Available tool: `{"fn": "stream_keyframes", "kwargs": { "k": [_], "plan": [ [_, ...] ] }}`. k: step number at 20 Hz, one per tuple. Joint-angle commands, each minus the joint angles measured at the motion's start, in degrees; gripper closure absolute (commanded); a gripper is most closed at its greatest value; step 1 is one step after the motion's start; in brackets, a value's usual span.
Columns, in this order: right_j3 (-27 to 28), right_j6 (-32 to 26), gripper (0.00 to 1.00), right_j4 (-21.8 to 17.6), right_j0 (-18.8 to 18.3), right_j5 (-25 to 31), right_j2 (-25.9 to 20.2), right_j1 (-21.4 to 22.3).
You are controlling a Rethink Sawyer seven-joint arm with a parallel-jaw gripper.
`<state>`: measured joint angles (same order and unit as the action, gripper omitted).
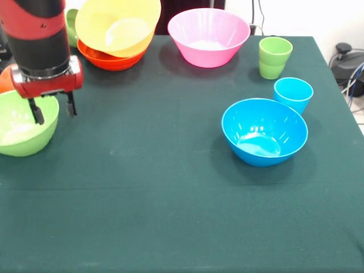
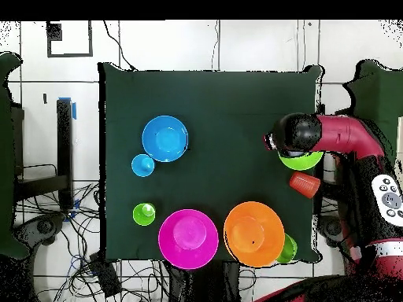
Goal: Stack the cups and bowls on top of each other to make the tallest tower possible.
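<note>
At table's edge, gripper [image 1: 53, 111] hangs w/ fingers apart over rim of lime green bowl [image 1: 23, 128]; blue bowl [image 1: 264, 131] sits well apart, light blue cup [image 1: 293, 94] just beside it.

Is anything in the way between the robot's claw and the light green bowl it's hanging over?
No, nothing visible. The gripper hangs open right above the rim of the lime green bowl, with only air between them. The orange cup lies on its side beside that bowl, not under the gripper.
</note>
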<state>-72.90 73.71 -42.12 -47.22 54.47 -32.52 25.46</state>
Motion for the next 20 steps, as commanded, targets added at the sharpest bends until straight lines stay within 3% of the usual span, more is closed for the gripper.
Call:
{"fn": "stream_keyframes", "kwargs": {
  "k": [1,10,15,20],
  "plan": [
    [-3.6,-3.5,0.00,-5.7,6.4,-1.1,3.6,5.1],
    [-5.5,-2.6,0.00,-7.5,7.4,-7.1,4.5,5.5],
    [-7.2,-2.5,0.00,-10.8,8.2,-12.9,5.2,6.0],
    [-8.6,-5.2,0.00,-10.7,6.4,-16.5,3.9,4.5]
  ]
}}
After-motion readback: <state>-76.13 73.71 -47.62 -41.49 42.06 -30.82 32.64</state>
